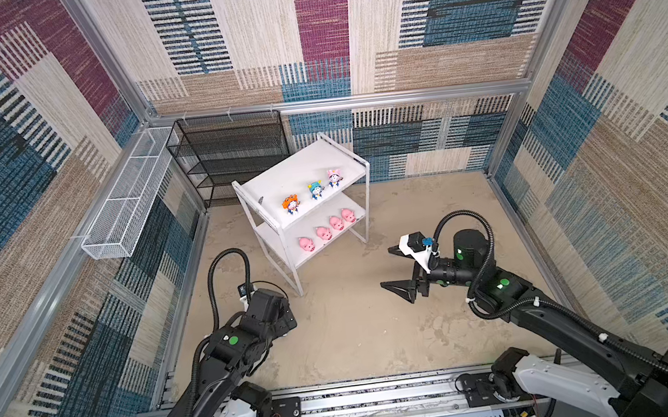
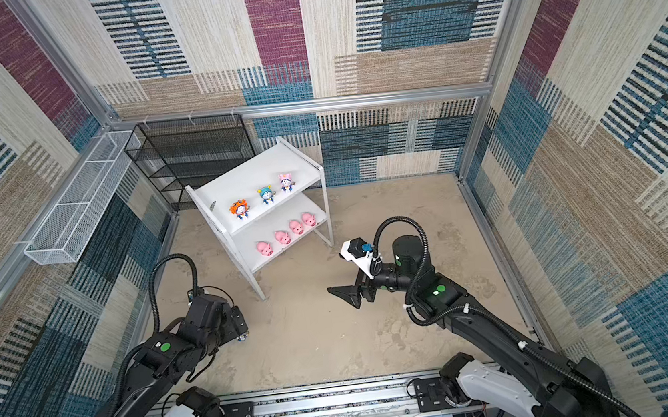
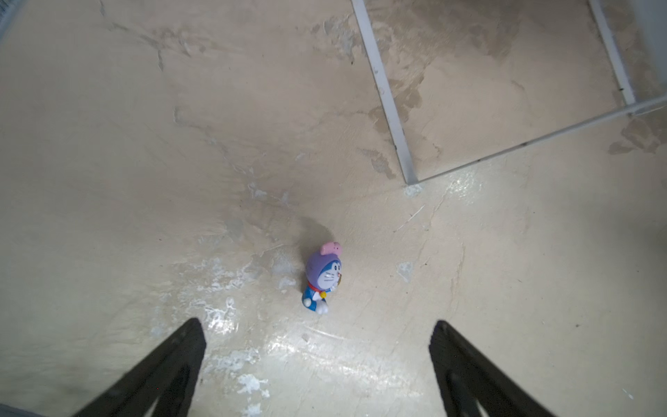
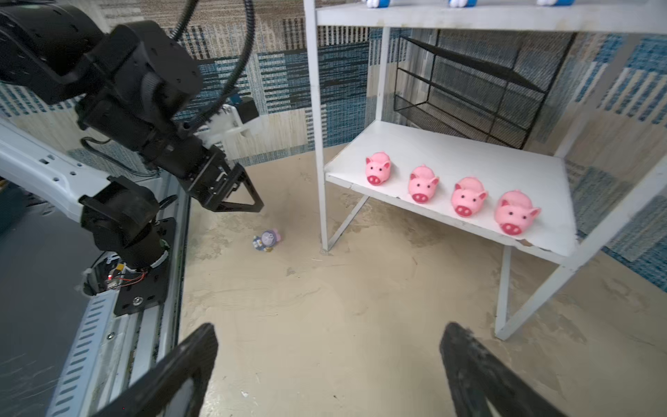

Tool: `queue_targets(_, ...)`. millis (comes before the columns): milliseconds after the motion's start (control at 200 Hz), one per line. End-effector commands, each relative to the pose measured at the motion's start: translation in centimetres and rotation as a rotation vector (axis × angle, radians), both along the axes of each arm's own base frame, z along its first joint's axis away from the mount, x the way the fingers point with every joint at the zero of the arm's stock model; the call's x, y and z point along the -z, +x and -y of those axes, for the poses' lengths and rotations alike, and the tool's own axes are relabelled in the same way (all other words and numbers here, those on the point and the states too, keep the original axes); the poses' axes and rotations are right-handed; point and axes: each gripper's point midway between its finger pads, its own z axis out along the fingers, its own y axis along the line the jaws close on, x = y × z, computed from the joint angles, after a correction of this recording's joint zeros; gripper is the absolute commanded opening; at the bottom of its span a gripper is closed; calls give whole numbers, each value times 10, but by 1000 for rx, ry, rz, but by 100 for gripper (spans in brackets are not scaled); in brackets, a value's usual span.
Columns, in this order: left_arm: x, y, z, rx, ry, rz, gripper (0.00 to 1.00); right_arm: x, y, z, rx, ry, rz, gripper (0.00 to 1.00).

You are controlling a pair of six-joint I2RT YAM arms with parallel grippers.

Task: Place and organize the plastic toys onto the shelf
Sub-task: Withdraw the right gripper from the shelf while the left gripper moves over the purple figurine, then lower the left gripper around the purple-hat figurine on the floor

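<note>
1. Patchwork-carpet walls box in a beige, scuffed surface [image 1: 357, 332], with the white shelf [image 1: 299, 167] standing toward the back.
2. Four pigs [image 1: 323, 233] line its lower board and three hooded figurines [image 1: 315, 189] stand in a row on the upper one.
3. One toy is not yet shelved: the purple-hooded figurine [image 3: 322, 278] sits on the surface just beside the shelf's front leg, hidden under the left arm in both top views.
4. It lies directly ahead of the left end effector [image 3: 317, 323], centred in the gap, feet toward the fingers and head away. Whether it stands or has tipped over I cannot tell for sure.
5. That end effector is spread wide and empty, and the left wrist is bent steeply down over the toy.
6. The right end effector [image 1: 386, 267] is also spread and empty. It is held level, facing the shelf and well apart from the toy, so the left arm is clearly nearer.
7. The pickup likely needs only a straight descent and a squeeze across the body.
</note>
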Motion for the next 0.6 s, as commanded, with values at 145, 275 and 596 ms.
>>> queue_targets(145,31,12,26,55,-130,-98,88,33,-14,-20,-5,13,-112,97)
queue_targets(275,45,11,21,32,-120,-136,83,43,-19,-23,-10,22,-144,96)
queue_targets(596,65,16,5,-4,-77,-175,73,51,-17,-34,-38,-1,-162,96)
